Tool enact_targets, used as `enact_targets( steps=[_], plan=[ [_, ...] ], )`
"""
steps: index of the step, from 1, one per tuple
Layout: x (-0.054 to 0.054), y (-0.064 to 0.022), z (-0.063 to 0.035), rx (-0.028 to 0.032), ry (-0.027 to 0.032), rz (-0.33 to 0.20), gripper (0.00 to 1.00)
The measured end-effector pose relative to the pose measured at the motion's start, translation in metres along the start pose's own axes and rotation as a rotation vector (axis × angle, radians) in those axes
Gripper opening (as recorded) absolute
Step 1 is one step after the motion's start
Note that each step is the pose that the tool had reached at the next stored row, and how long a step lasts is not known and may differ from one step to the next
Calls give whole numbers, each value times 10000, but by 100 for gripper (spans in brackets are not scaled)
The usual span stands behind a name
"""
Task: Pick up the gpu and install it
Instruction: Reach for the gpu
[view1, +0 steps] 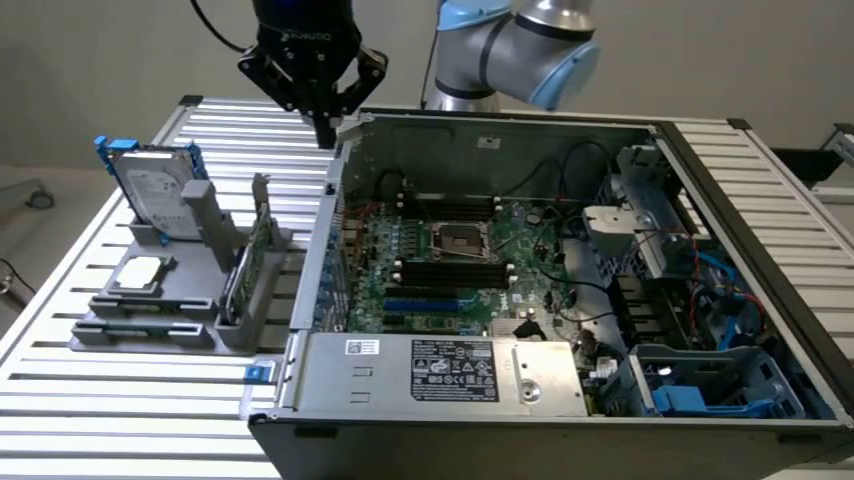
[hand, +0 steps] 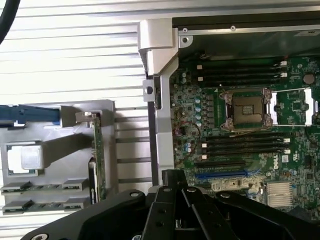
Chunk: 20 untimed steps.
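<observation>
Exterior view: the black gripper (view1: 324, 132) hangs from the silver-and-blue arm (view1: 521, 50), fingers pointing down and pressed together to a single tip. It holds nothing. The tip is just beside the far corner of the open computer case (view1: 507, 150); contact cannot be confirmed. The gpu (view1: 254, 250) stands on edge in a grey holder (view1: 200, 330), nearer the camera than the gripper and slightly toward the exterior view's left, well apart from it. In the same holder, further to that side, are a hard drive (view1: 154, 195) with blue rails, standing upright, and a processor chip (view1: 144, 272), lying flat. Toward the exterior view's right of the gripper, the case shows the motherboard (view1: 454, 250) and a power supply (view1: 441, 370). Everything rests on a slatted metal table (view1: 134, 400), with a plain pale wall (view1: 107, 50) behind. Wrist view: the gripper (hand: 173, 177) shows its fingers closed on each other, empty, above the case wall (hand: 162, 125). The gpu (hand: 98, 150) is seen edge-on in the holder (hand: 65, 145) on the side of the gripper away from the motherboard (hand: 240, 150), untouched. The table (hand: 75, 50) runs beneath.
</observation>
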<state>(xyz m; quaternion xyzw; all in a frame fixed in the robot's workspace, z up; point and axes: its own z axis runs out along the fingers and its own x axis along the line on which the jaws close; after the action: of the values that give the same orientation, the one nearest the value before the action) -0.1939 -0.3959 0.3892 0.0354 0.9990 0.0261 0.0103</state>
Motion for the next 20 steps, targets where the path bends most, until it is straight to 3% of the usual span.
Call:
enact_targets(
  steps=[6, 20],
  plan=[
    [271, -20, 18, 11, 0, 1, 11],
    [866, -68, 140, 158, -9, -44, 11]
  ],
)
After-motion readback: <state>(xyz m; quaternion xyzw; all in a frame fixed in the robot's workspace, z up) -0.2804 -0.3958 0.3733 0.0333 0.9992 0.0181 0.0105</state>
